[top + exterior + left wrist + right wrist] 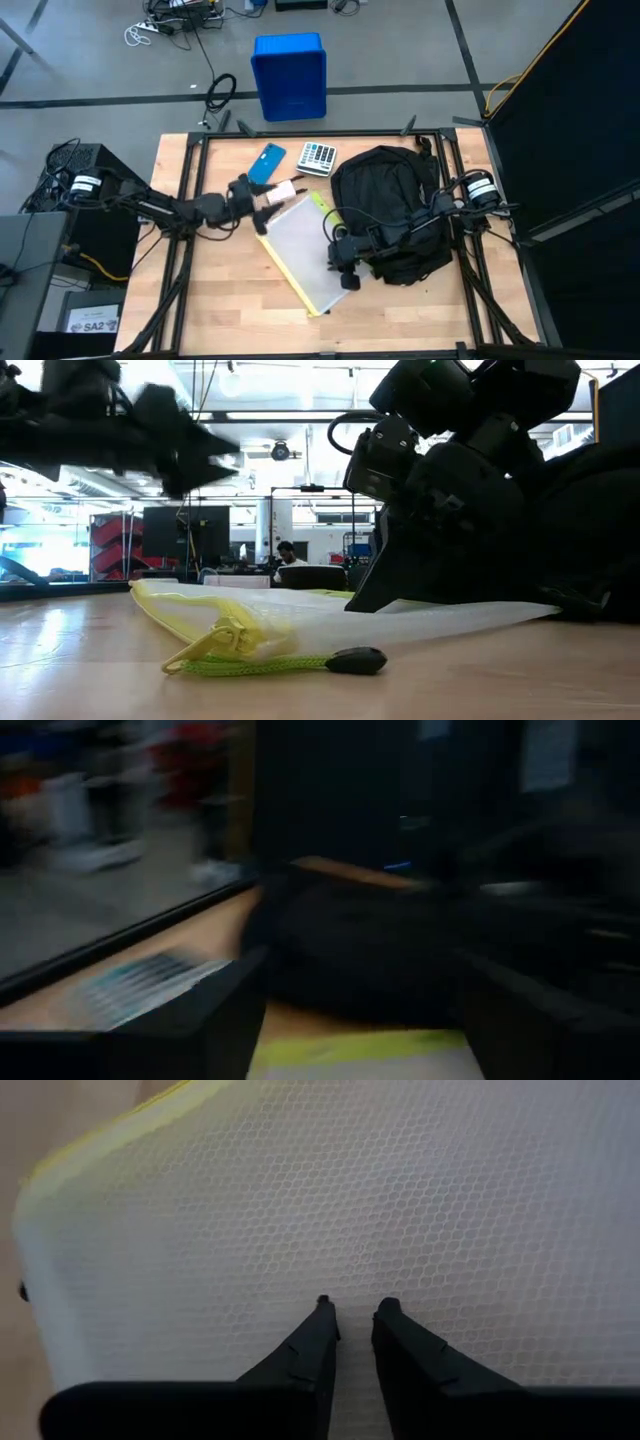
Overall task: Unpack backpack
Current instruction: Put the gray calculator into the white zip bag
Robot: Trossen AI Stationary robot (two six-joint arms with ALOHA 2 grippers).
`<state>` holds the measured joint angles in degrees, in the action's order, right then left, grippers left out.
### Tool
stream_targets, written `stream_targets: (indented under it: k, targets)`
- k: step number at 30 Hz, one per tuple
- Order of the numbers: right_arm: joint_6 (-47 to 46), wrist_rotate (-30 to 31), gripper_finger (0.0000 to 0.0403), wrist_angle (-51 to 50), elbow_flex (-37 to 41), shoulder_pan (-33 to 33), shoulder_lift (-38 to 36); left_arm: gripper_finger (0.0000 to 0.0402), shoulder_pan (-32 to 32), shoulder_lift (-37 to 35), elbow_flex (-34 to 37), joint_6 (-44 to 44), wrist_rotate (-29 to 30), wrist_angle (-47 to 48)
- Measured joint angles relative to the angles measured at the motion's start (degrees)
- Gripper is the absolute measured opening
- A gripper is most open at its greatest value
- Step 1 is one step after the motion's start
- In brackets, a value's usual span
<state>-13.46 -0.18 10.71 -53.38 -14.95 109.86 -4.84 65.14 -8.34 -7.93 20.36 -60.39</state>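
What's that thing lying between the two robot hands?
A white mesh pouch with yellow edging lies between the left gripper and the right gripper, seen in the high view.

The only legible writing is "SA2", printed on a small white label [93, 322] on the equipment beside the near left corner of the counter [200, 310]. The smaller print on that label is too tiny to read, and nothing else is legible.
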Motion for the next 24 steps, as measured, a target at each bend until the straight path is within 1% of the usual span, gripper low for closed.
stream_targets:
  k: [2, 4, 7, 10, 16, 19, 22, 24]
  targets:
    - [2.23, 0.21, 0.0049, 0.48, 0.02, 0.14, 0.0, 0.0242, -2.29, 0.07, -0.02, 1.72, -4.04, -2.41]
    - [4.84, 0.19, 0.0049, 1.37, 0.02, 0.14, 0.0, 0.0225, -4.32, 0.07, -0.02, 2.11, -4.76, -3.05]
    - [8.35, 0.41, 0.0046, 2.91, 0.02, -0.3, 0.0, 0.0206, -6.31, 0.24, -0.02, 2.5, -3.77, -2.43]
    - [9.76, 0.35, 0.004, 3.43, 0.02, -0.49, 0.0, 0.0192, -7.42, 2.04, -0.02, 1.87, -1.81, -1.45]
    - [9.35, 0.41, 0.003, 4.08, 0.02, 0.13, 0.0, 0.018, -8.08, 11.25, -0.02, -1.67, 1.78, -1.82]
    - [9.19, 0.41, 0.0028, 6.12, 0.02, 0.34, 0.0, 0.0177, -8.07, 15.74, -0.09, -1.93, 2.08, -6.64]
    - [10.2, 0.41, 0.0027, 8.18, 0.02, 0.34, 0.0, 0.0177, -8.07, 18.9, -0.19, 0.59, 1.6, -15.24]
    - [10.93, 0.41, 0.0029, 9.72, 0.02, 0.34, 0.0, 0.0177, -8.09, 19.94, -0.22, 2.9, 1.45, -18.86]
